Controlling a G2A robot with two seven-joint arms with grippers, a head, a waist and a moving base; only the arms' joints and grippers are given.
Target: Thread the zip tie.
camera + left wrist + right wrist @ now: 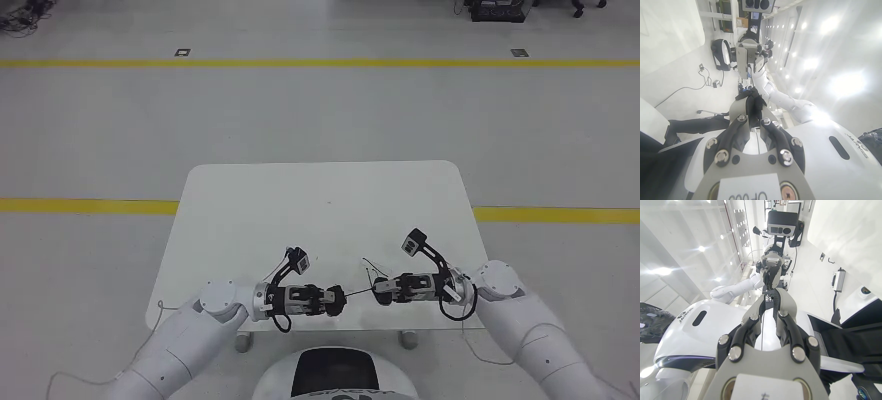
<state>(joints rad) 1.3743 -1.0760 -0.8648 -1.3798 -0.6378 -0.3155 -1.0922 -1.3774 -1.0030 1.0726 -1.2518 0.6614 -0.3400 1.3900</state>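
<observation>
A thin black zip tie [358,290] spans the short gap between my two grippers, which face each other tip to tip above the near edge of the white table [320,200]. My left gripper [338,296] [754,99] is shut on one end of it, its dark pads pressed together. Opposite it, my right gripper [380,290] [770,293] is shut on the other end. The tie's strap [762,323] runs back between the right fingers [786,306], and a loose tail [372,266] curls up over the table. In the right wrist view the left gripper [769,283] shows close ahead.
The tabletop beyond the grippers is bare white. Grey floor with yellow lines [90,205] surrounds the table. In the left wrist view, cables and a small box [716,83] lie on the floor.
</observation>
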